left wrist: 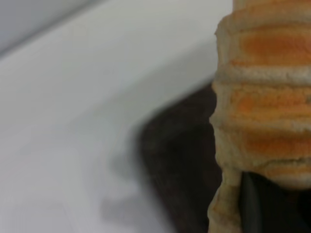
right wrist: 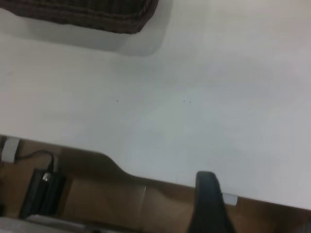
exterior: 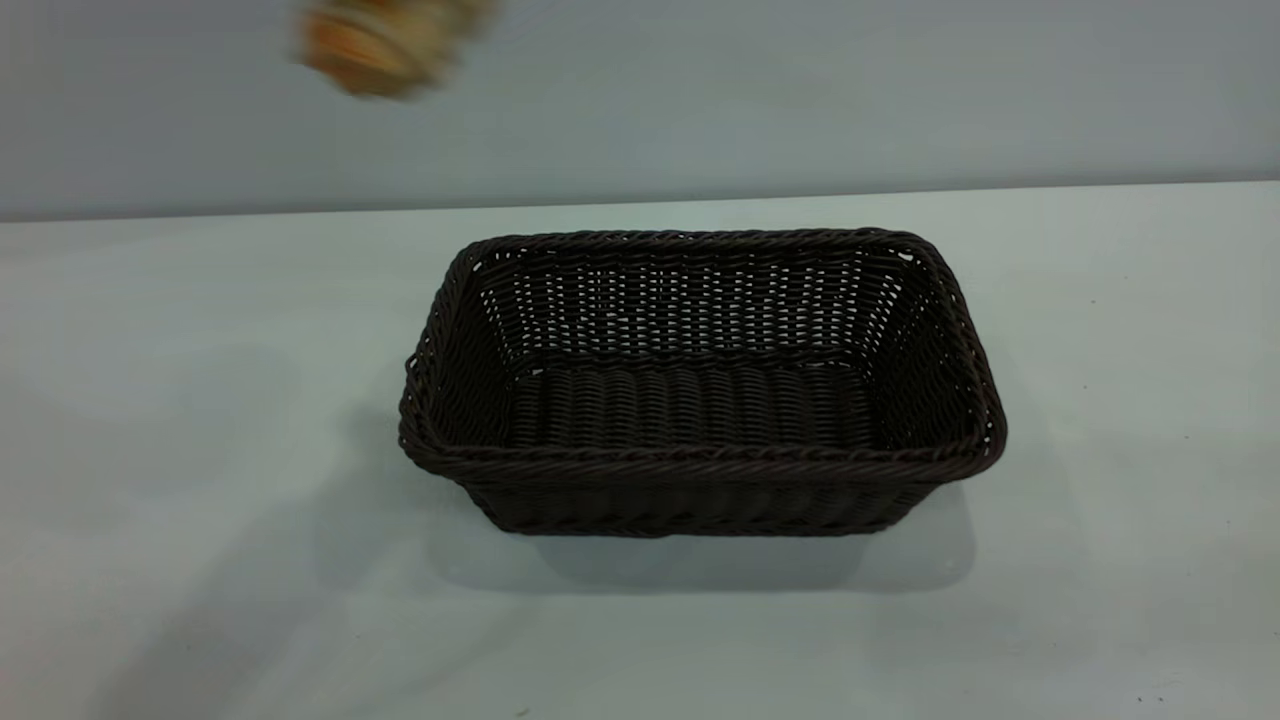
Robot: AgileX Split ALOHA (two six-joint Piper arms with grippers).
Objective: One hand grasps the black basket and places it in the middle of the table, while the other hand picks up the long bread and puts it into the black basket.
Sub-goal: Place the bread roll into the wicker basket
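The black basket (exterior: 700, 470) stands upright and empty in the middle of the table (exterior: 180, 420). The long bread (exterior: 380, 45) hangs blurred in the air high above the table, up and to the left of the basket. In the left wrist view the ridged orange and cream bread (left wrist: 267, 97) fills the near side. My left gripper (left wrist: 279, 208) is shut on it, with one black finger (left wrist: 252, 208) showing against it. The basket (left wrist: 180, 160) lies dark below. My right gripper (right wrist: 262, 213) is open and empty over the table's edge, well apart from the basket corner (right wrist: 97, 14).
The table's edge (right wrist: 160, 177) runs under the right gripper, with brown flooring and a black box with a cable (right wrist: 43, 191) beyond it. A grey wall (exterior: 800, 90) stands behind the table. Neither arm shows in the exterior view.
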